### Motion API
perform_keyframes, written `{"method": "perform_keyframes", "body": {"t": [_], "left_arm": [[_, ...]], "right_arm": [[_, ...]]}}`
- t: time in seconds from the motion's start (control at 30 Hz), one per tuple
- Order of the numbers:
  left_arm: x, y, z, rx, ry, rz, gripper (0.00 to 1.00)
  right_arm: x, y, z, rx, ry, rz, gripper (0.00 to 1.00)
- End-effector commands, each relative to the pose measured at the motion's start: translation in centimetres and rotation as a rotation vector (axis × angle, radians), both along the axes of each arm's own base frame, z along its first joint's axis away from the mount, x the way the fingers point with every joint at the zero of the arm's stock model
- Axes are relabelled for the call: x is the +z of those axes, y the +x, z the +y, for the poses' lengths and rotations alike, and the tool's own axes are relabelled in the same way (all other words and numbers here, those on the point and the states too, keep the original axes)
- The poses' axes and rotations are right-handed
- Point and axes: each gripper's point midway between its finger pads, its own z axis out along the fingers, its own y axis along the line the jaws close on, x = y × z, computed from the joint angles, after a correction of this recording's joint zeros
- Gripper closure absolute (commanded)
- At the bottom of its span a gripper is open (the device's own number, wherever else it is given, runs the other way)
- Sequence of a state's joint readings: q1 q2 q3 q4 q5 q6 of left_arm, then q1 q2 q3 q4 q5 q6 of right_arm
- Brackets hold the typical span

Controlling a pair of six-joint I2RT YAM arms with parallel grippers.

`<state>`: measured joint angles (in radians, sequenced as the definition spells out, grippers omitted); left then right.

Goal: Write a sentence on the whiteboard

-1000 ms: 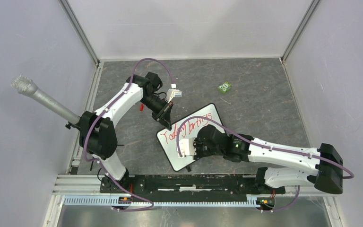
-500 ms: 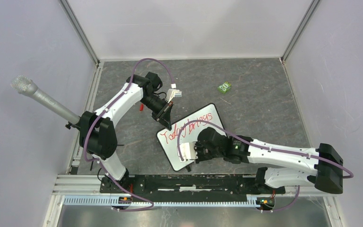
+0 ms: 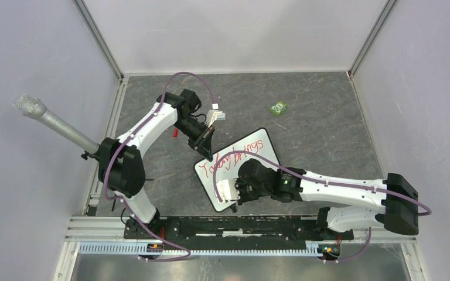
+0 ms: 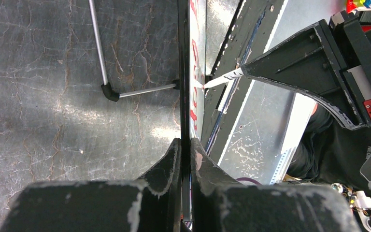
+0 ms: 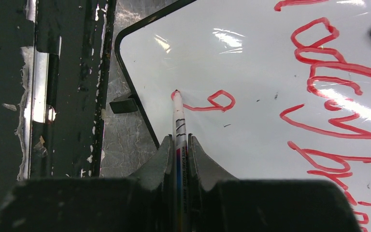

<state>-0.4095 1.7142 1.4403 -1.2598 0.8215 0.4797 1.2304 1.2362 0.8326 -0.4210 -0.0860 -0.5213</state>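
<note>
The whiteboard [image 3: 260,144] lies tilted on the table's middle. The sentence [image 3: 234,159] reads "Today brings" in red on it, with a fresh "g" stroke [image 5: 218,101] below. My left gripper [image 3: 207,150] is shut on the board's far-left edge; in the left wrist view the fingers [image 4: 186,147] clamp the thin rim [image 4: 184,72]. My right gripper [image 3: 233,192] is shut on a red-and-white marker [image 5: 179,126] over the board's near corner. The marker's tip [image 5: 175,93] touches the white surface [image 5: 251,58] at the left end of the red stroke.
A small green object [image 3: 278,108] lies at the back right. A grey microphone [image 3: 45,119] sticks in from the left wall. A black rail [image 3: 228,225] runs along the near edge. The board's wire stand [image 4: 101,58] rests on the grey floor.
My right gripper has moved with the marker toward the near edge and slightly left along the board. The left arm and the board have not moved.
</note>
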Motion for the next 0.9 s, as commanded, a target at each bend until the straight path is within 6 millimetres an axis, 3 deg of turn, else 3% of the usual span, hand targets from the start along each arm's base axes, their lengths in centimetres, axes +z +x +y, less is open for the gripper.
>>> {"method": "perform_keyframes", "body": {"t": [0.0,0.13,0.4,0.87], "left_arm": [[0.0,0.2,-0.2,-0.001,-0.008,-0.022,0.98],[0.1,0.1,-0.2,0.0,-0.01,-0.023,0.98],[0.4,0.0,-0.2,0.001,-0.012,-0.033,0.98],[0.4,0.1,-0.2,0.0,-0.014,-0.034,0.98]], "right_arm": [[3.0,1.4,1.6,-0.031,0.077,-0.053,1.0],[4.2,0.9,1.0,-0.007,0.103,-0.061,1.0],[3.9,1.4,-1.9,-0.04,0.08,-0.066,1.0],[3.1,3.8,-2.6,-0.153,0.053,-0.097,1.0]]}}
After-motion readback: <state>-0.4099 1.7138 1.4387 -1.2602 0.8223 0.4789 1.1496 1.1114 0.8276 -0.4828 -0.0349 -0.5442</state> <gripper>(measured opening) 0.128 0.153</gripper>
